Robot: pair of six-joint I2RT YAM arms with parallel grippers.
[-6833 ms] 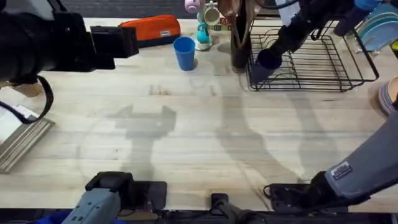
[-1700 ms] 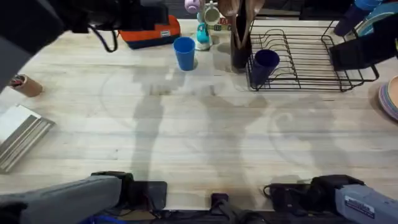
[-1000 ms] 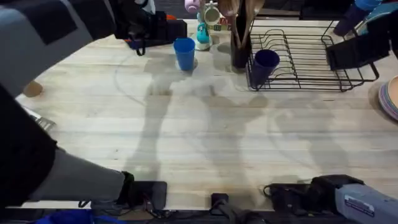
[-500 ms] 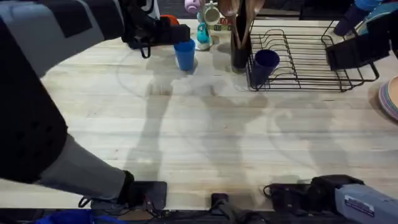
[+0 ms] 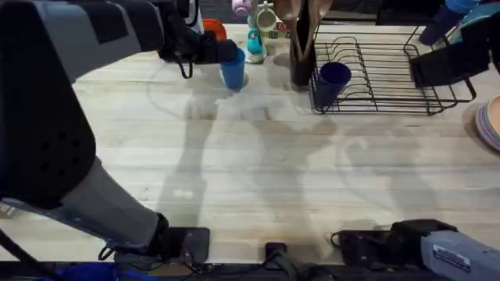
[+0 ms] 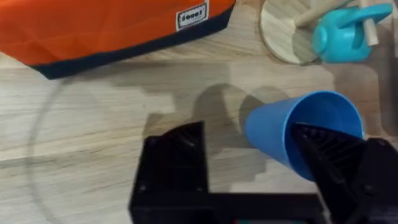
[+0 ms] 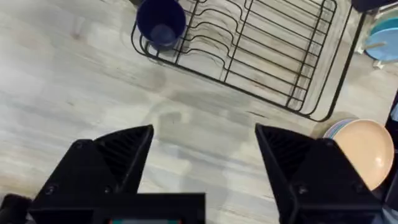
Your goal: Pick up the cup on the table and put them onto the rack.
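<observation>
The left gripper (image 6: 261,162) has slid right and is now reaching the bright blue cup (image 5: 231,67), which is standing upright at the far side of the table (image 5: 258,172), left of the rack (image 5: 391,74). Its fingers are spread apart, one finger (image 6: 336,155) sitting over the cup's open mouth and the other on the bare wood beside it, so nothing's clamped yet. An orange pouch (image 6: 106,25) is lying just past the cup. Over on the right, the navy cup (image 5: 333,78) is already sitting in the rack's left end. The right gripper (image 7: 205,155) is hanging open above the table near the rack, holding nothing.
</observation>
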